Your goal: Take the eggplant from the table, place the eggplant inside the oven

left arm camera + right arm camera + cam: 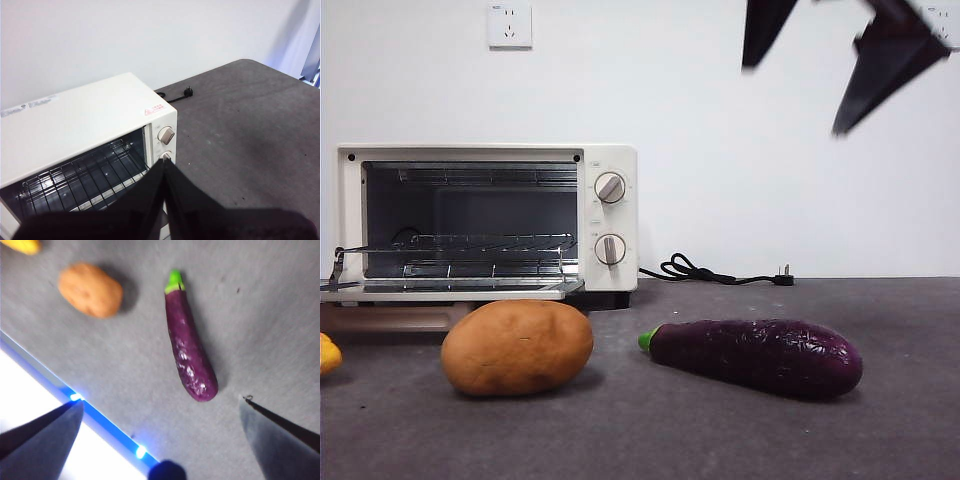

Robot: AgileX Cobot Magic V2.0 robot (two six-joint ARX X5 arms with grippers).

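The dark-purple eggplant (755, 355) (190, 352) lies on its side on the grey table (650, 430), right of centre, its green stem tip pointing toward the potato. The cream-white oven (610, 160) (90, 120) stands at the back left with its door folded down and its wire rack (450, 243) showing. My right gripper (795, 98) (162, 402) hangs open high above the eggplant, holding nothing. My left gripper (164, 167) is shut and empty, up above the oven's open front; it does not show in the front view.
A round tan potato (517, 347) (90, 290) sits in front of the oven door, left of the eggplant. A yellow item (328, 353) pokes in at the left edge. The black power cord (715, 272) lies behind, by the wall. The table's near edge (75, 400) carries blue lights.
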